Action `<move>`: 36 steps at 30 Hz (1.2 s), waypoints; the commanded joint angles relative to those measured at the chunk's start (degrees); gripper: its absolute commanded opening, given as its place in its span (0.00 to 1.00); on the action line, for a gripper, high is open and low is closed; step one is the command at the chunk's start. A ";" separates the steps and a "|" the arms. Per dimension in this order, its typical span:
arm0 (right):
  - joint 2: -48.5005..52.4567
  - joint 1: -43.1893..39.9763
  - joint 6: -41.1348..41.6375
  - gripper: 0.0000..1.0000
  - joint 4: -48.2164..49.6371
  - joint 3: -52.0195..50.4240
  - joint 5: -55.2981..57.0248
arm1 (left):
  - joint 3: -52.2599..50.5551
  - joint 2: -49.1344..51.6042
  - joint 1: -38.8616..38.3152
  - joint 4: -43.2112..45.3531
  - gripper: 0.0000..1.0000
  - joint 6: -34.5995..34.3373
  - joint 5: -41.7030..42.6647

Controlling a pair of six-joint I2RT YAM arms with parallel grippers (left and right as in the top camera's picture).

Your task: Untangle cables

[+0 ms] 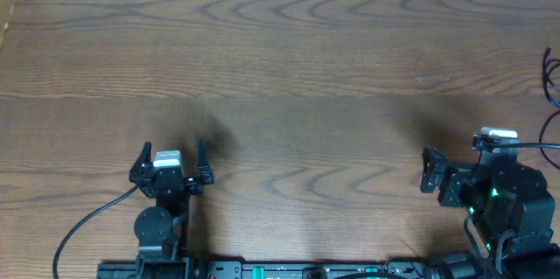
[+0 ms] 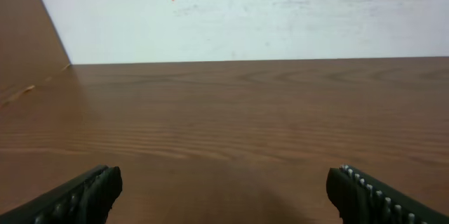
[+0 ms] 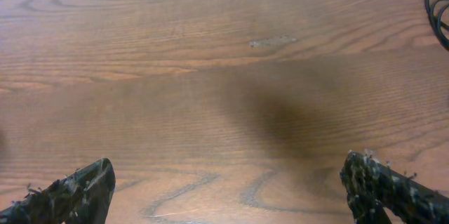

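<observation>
Left gripper (image 2: 224, 182) and right gripper (image 3: 228, 175) stood spread, empty; I reckoned right should reach the edge cables (image 3: 436, 13).

Thin black cables (image 1: 545, 71), far right, cropped

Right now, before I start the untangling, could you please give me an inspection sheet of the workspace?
Surface: wooden table, brown grain, one pale scuff.
Job's things: thin black cords looping at the table's right edge, mostly cut off by the frame; no white cord seen.
Clutter: nothing seen.
Grippers: left gripper open, holding nothing; right gripper open, holding nothing; both near the front edge.
Cables: thicker black arm cable curving out from the left arm's wrist.
Surroundings: white wall behind the far edge; wooden side panel on the left.
</observation>
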 commanded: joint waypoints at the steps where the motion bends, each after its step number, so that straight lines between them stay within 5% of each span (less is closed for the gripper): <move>1: -0.24 0.17 0.52 0.99 -0.02 -0.11 -0.13 | -1.38 -0.48 -0.76 -1.90 0.98 1.18 0.52; 31: -0.28 -0.37 -0.33 0.99 0.20 -0.13 3.41 | -1.36 -0.31 -0.81 -1.90 0.98 1.18 0.52; 36: -1.79 -3.85 -0.35 0.99 7.17 -4.48 5.46 | -1.36 -0.31 -0.81 -1.90 0.98 1.18 0.52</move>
